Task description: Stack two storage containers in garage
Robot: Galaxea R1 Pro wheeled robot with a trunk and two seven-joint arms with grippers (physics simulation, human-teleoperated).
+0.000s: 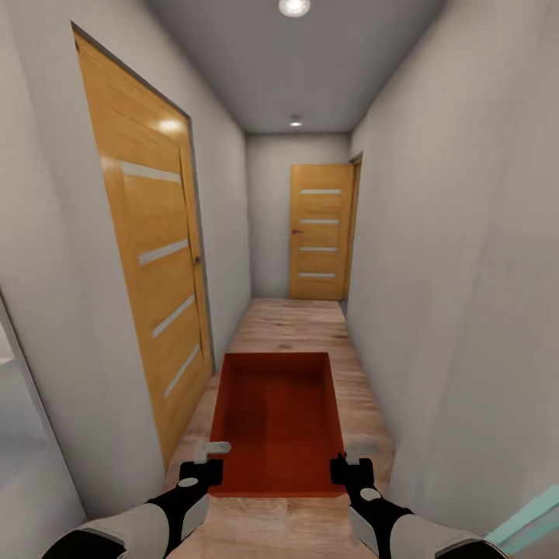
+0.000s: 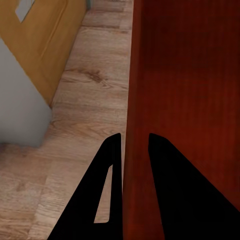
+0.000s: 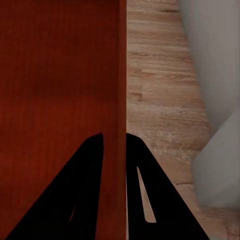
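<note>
An open-topped, orange-red rectangular storage container (image 1: 278,419) with plain straight walls hangs in front of the robot, carried between both arms above light wood plank flooring (image 1: 291,322). Its long axis runs straight away from the robot, down the length of a narrow corridor; one short end sits nearest the robot between the wrists, and the far short end points toward an open honey-coloured wooden door with pale horizontal inset strips (image 1: 320,231) at the corridor's end. The opening faces up, and the bin looks level in the head view.

The left black two-fingered gripper (image 1: 203,471) clamps the left long side wall. In the left wrist view, the left gripper (image 2: 134,155) has one finger outside the long side wall and one inside, pressed against the thin red wall between them. The right black two-fingered gripper (image 1: 349,470) does the same on the opposite long wall; in the right wrist view the right gripper (image 3: 115,150) straddles that wall, one finger in the red interior and one over the planks, pinching the container (image 3: 60,90).

Pale grey walls (image 1: 458,272) close in on both sides. A second, similar wooden door (image 1: 151,256) stands in the left wall, just beside the container's far left corner. Two round ceiling lights (image 1: 294,7) glow overhead.
</note>
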